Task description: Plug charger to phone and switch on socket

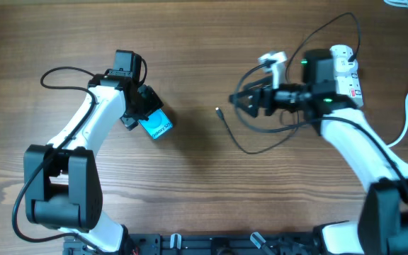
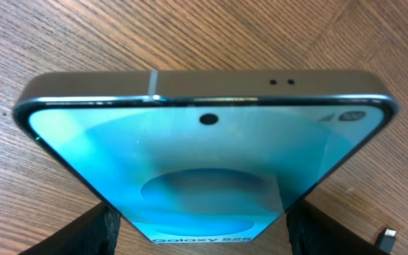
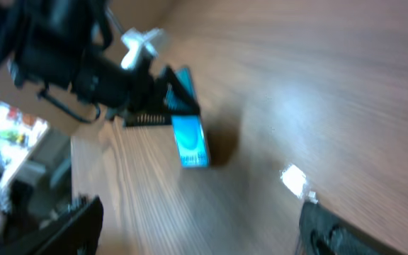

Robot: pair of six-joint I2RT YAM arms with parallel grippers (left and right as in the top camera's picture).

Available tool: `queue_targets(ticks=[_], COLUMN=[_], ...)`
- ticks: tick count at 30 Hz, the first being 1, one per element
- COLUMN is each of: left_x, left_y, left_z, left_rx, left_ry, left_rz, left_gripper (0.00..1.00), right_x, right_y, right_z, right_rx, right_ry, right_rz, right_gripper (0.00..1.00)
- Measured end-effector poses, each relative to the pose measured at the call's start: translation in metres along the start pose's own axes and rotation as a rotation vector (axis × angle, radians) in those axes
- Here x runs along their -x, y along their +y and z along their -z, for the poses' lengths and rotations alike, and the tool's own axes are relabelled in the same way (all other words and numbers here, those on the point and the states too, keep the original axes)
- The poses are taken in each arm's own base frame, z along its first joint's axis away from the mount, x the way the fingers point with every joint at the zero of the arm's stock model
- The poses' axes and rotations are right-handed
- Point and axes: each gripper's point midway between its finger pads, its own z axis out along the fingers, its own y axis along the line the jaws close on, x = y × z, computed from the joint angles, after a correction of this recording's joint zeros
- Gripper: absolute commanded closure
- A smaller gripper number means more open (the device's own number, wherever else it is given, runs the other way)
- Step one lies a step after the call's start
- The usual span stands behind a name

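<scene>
Here, on the wooden surface (image 1: pixel 190 42), the socket (image 1: pixel 350 76) lies behind the right pincer (image 1: pixel 236 100), apparently not yet switched. The left pincer (image 1: pixel 146 119) is clenched on the phone (image 1: pixel 156 127), holding it tilted. The right pincer stands released and empty, with the charger (image 1: pixel 246 147) looping beneath it and its plug tip (image 1: pixel 218 110) just ahead. The step in hand looks like fetching the plug. Next it must close on the tip and line it up with the phone's port.

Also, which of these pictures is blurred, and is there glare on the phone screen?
Right wrist view: smeared all over, the phone and the plug tip soft-edged. Left wrist view: sharp; only a thin bright line on the phone's top rim, no strong glare on the screen. Overhead view: sharp except for the motion-blurred right arm, evenly lit.
</scene>
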Motion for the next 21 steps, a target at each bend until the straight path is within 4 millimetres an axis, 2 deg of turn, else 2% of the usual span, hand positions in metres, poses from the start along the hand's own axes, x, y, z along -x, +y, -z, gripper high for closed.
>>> queue_targets(ticks=[3,7,8,10,13,17,21], left_x=[0.0,0.0,0.0,0.0,0.0,0.0,0.0], left_y=[0.0,0.0,0.0,0.0,0.0,0.0,0.0], left_z=[0.0,0.0,0.0,0.0,0.0,0.0,0.0], left_rx=[-0.001,0.001,0.0,0.0,0.001,0.001,0.001], left_ry=[-0.001,0.001,0.0,0.0,0.002,0.001,0.001], left_rz=[0.0,0.0,0.0,0.0,0.0,0.0,0.0], left_gripper=[0.3,0.3,0.3,0.3,0.3,0.3,0.3], right_x=[-0.015,-0.027,-0.03,-0.049,-0.062,-0.079,-0.083], right_y=[0.013,0.014,0.012,0.005,-0.005,-0.021,-0.018], right_z=[-0.061,-0.106,-0.112,-0.137,-0.151,-0.168,-0.182], right_rx=[0.104,0.139,0.141,0.165,0.171,0.155,0.141], right_ry=[0.034,0.017,0.019,0.023,0.019,0.011,0.005], right_rz=[0.15,0.244,0.25,0.268,0.269,0.278,0.298], right_gripper=[0.11,0.12,0.13,0.14,0.16,0.11,0.12])
